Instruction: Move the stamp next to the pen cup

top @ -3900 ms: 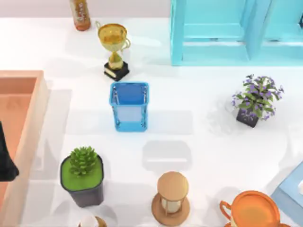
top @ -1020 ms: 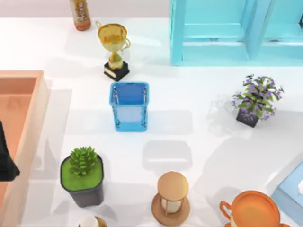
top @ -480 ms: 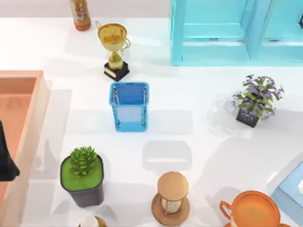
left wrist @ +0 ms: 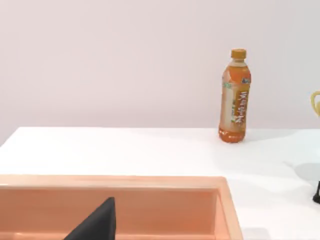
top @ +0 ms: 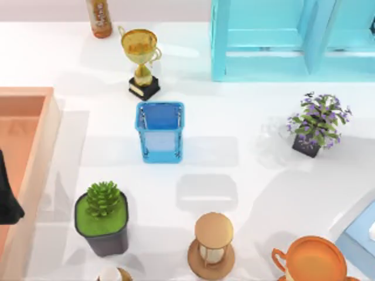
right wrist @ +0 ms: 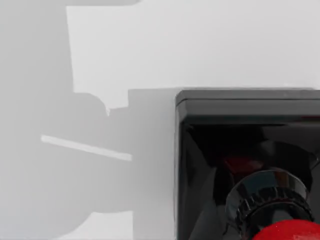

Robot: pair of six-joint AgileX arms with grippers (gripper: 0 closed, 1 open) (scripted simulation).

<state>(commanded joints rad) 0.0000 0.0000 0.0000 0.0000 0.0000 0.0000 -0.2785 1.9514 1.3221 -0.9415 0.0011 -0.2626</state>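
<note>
Your right wrist camera is looking straight down at the stamp (right wrist: 250, 170), so that's where your right arm is: right above it, black blocky base sitting flat on the white table (right wrist: 150, 45) with the glossy red knob poking up toward the lens. Can't tell from that shot how far apart the right pincer's fingers are, or whether they've got anything, since no fingertips show around the stamp. Further out, in the top view, the pen cup (top: 160, 132) stands upright near the middle of the table, blue mesh with the thicker rim. Behind it is a gold trophy (top: 141, 61) on a black base, and past that an orange drink bottle (top: 99, 16) at the back edge. In front of the cup there's a dark pot with a green succulent (top: 103, 218) and a wooden hourglass (top: 212, 244), with an orange teapot-looking thing (top: 310, 260) near the front right corner. A purple flowering plant (top: 316, 124) sits off to the right, below a turquoise shelf unit (top: 281, 38). Your left arm is parked over the orange tray (top: 26, 152) at the left edge, where a dark bit of it (left wrist: 97, 225) shows above the tray, fingers not readable either.
</note>
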